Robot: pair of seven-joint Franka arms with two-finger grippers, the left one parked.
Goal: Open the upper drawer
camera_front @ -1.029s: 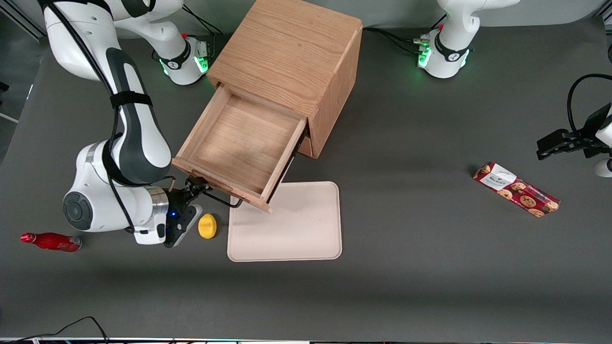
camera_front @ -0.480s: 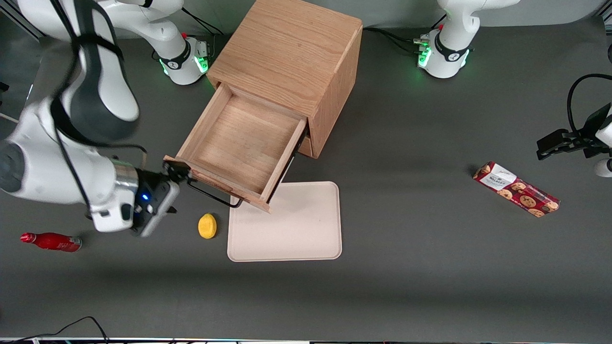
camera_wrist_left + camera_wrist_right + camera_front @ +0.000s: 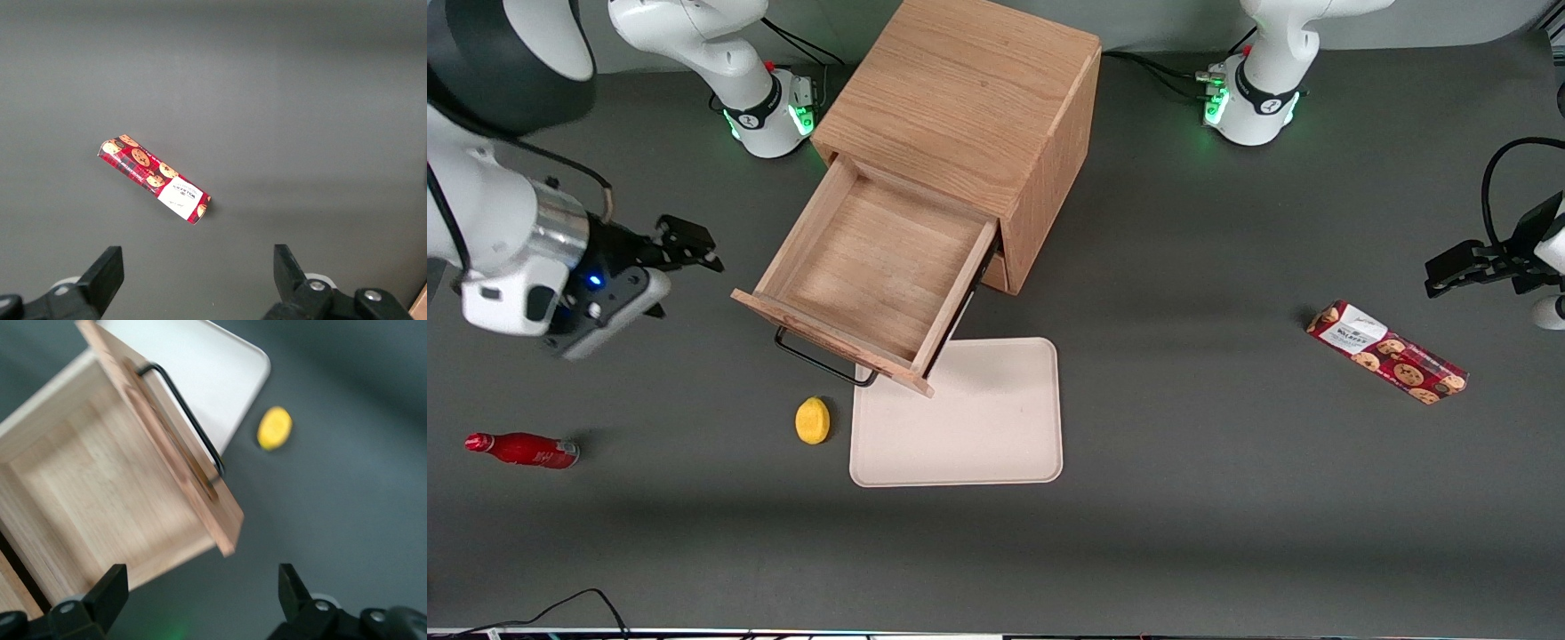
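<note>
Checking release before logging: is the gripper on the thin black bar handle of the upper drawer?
No: the gripper is open, clear of the black bar handle on the pulled-out upper wooden drawer.

The working right arm has glossy white shells with dark grey joint covers, a polished silver wrist ring and a thin black cable looping along it. Its black two-finger gripper carries a white camera housing with a small blue light, fingers spread apart.
</note>
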